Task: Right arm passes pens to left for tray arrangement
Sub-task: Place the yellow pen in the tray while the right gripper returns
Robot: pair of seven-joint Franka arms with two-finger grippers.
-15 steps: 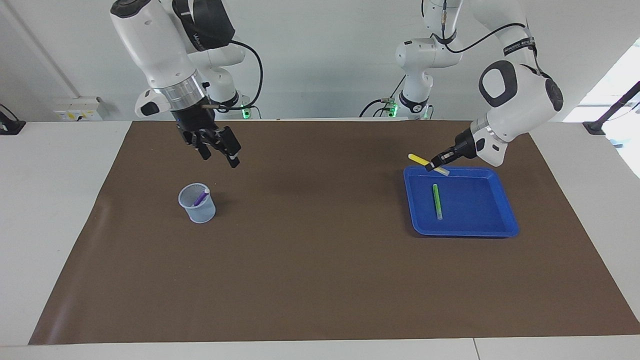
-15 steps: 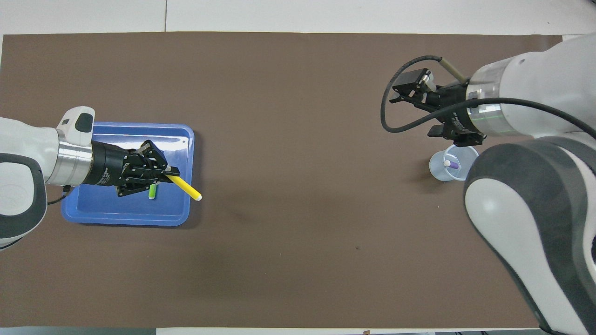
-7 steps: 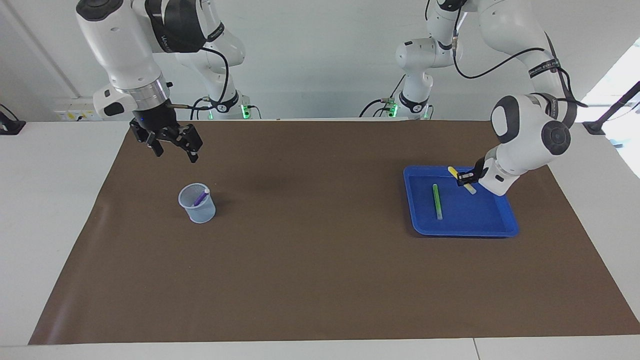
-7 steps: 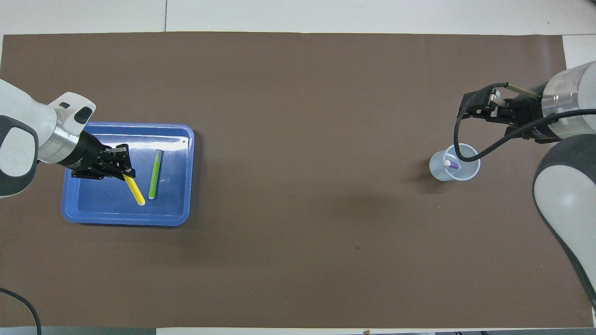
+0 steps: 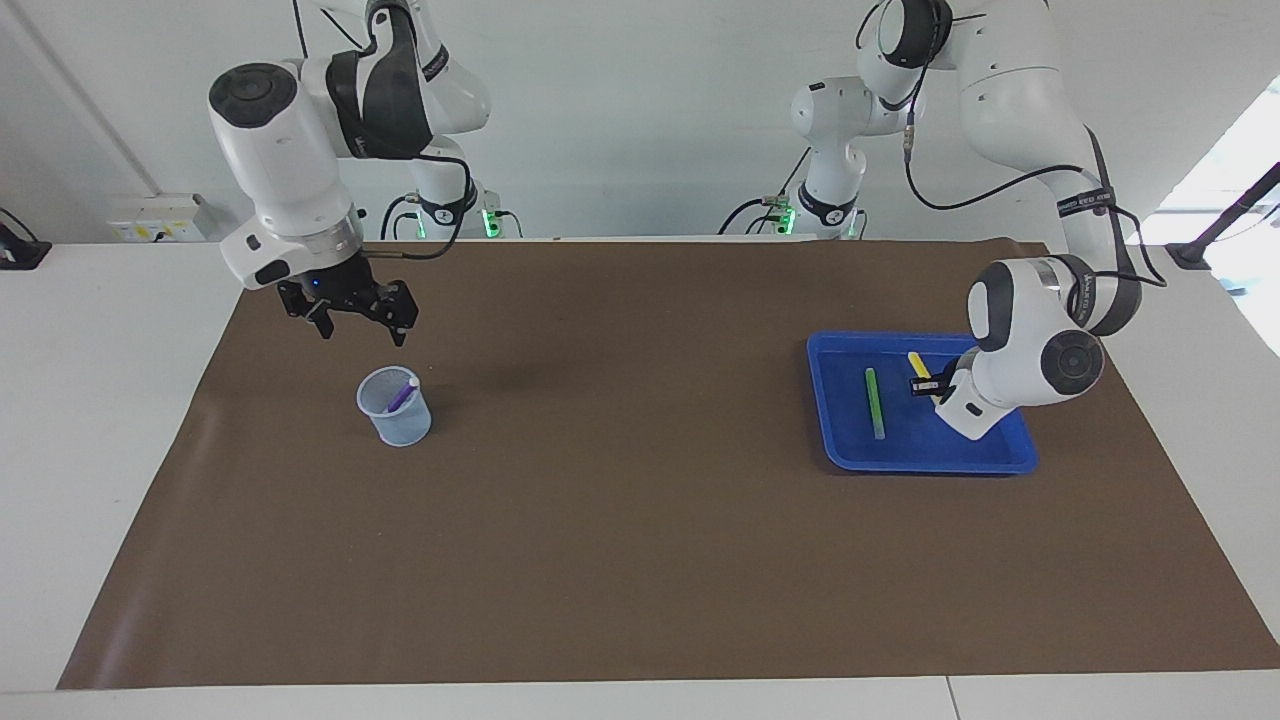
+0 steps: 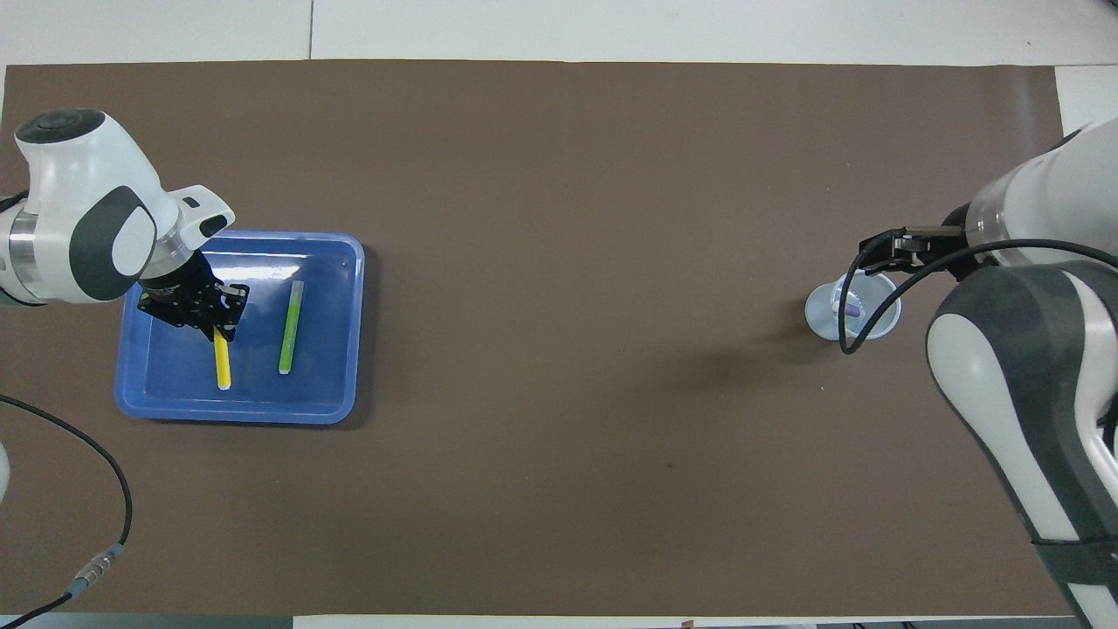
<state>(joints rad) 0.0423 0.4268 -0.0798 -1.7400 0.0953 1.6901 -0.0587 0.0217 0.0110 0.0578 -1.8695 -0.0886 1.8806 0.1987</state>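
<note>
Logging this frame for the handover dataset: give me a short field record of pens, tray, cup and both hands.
tray: shallow bright blue plastic tray, toward the left arm's end of the table
green pen: slim green marker pen, lying flat in the tray
yellow pen: slim yellow marker pen, in the tray beside the green one, gripped by the left hand
purple pen: slim purple marker pen, standing in the translucent pale-blue cup
right hand: open, over the brown mat near the cup

You had even, bright light; soft shadows fell on the mat [image 5: 640, 520] near the cup and tray; glare whitened the tray [image 6: 327, 262].
</note>
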